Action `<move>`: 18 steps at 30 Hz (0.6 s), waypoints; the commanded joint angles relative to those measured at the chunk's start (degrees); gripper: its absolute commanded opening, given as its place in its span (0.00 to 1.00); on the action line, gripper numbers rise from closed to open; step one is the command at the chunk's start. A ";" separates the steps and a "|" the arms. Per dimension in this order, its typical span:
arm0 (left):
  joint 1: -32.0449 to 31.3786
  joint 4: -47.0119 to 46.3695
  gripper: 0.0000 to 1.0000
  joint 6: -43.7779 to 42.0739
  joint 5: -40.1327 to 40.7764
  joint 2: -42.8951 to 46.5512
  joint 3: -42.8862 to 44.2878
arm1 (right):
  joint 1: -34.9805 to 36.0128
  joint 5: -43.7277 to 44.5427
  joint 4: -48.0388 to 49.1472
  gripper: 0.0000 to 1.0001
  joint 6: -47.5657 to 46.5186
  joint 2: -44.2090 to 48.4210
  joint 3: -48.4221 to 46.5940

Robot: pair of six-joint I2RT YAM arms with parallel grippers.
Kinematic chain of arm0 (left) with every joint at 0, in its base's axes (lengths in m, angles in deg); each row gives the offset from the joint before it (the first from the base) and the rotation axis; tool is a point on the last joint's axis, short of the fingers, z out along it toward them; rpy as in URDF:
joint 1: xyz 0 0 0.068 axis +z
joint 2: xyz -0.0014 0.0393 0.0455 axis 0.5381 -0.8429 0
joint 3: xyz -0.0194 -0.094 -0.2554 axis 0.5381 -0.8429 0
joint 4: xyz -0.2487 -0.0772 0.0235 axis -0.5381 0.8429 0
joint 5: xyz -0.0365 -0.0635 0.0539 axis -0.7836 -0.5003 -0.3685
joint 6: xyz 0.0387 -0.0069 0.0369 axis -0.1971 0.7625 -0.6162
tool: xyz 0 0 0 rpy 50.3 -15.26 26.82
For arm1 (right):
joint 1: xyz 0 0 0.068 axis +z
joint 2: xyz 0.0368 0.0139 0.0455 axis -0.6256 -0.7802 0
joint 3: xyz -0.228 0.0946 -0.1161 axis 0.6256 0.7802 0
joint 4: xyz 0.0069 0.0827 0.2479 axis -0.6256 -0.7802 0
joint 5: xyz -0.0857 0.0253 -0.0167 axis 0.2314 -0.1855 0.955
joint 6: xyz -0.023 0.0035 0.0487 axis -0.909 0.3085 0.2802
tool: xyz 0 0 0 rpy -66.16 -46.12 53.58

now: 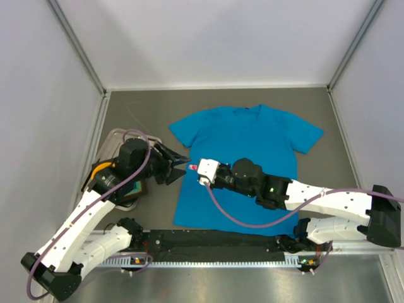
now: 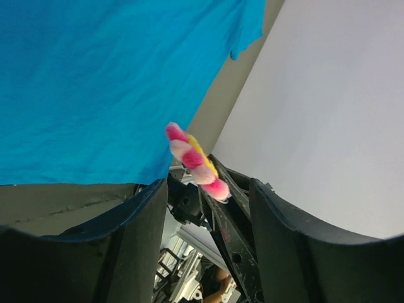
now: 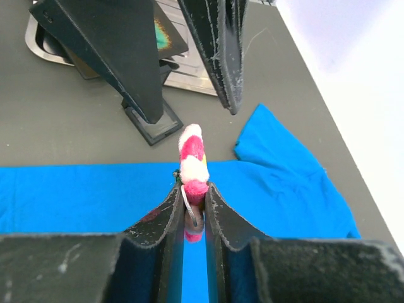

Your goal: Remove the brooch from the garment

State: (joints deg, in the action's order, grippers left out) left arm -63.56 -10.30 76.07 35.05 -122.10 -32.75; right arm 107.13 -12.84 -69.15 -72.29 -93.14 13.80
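**Garment and brooch.** The garment (image 1: 243, 164) is a bright blue short-sleeved T-shirt of soft, faintly wrinkled knit cloth. It lies flat on the matt grey table (image 1: 145, 113) with its collar toward 12 o'clock. The brooch (image 1: 192, 167) is a small fuzzy flower with petals banded pink-red and white around a yellow centre. It sits at the shirt's 9 o'clock side edge, raised, and in the left wrist view it is apart from the cloth. A thin bright metal wire (image 3: 189, 211) hangs from its base, between the fingers that hold it.

**Right arm.** The right gripper (image 3: 191, 189) has its two black fingers pressed nearly together on the base of the brooch, and the flower stands out beyond the tips. The arm enters from 3 o'clock and stretches low across the lower half of the shirt, wrist pointing to 9 o'clock.

**Left arm.** The left gripper (image 1: 182, 165) is spread wide, with nothing between its tapered black fingers (image 3: 120, 57). It faces the brooch from 9 o'clock, tips just beside it without touching. The arm rises from 7 o'clock with the elbow bent. Its forearm passes above a shallow metal tray (image 1: 112, 136) with rounded corners at the table's 9 o'clock edge.
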 commanded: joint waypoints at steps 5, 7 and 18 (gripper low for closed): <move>0.15 -1.35 0.54 0.72 0.17 0.55 -0.98 | 4.02 6.08 3.08 0.00 -5.52 -2.21 -5.09; 0.15 -3.47 0.51 0.90 -0.81 0.47 -2.21 | 5.16 6.87 2.90 0.00 -6.49 -3.35 -5.62; 0.15 -6.20 0.00 -9.10 3.40 1.35 -1.52 | 5.69 12.49 -4.61 0.18 -0.97 -5.90 -9.57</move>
State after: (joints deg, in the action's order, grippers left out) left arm -63.36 -12.03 74.04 35.81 -121.84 -35.87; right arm 112.09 -4.51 -69.72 -77.23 -97.79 9.89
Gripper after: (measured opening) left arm 0.022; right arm 0.140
